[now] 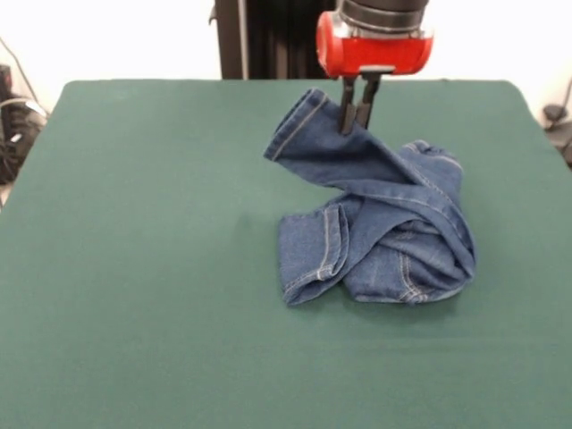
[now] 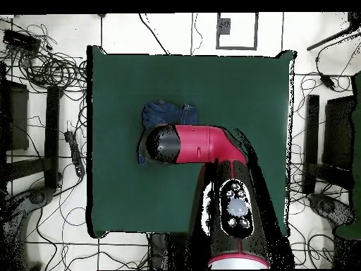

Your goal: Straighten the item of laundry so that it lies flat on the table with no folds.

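While one leg is lifted, the jeans [image 1: 393,232] stay bunched right of centre on the bench [image 1: 134,268]. Fingers [image 1: 357,107] are pinched closed on that leg's fabric near the hem.

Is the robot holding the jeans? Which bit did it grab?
Yes. The gripper is shut on the jeans, pinching one leg close to its hemmed end and lifting it off the table.
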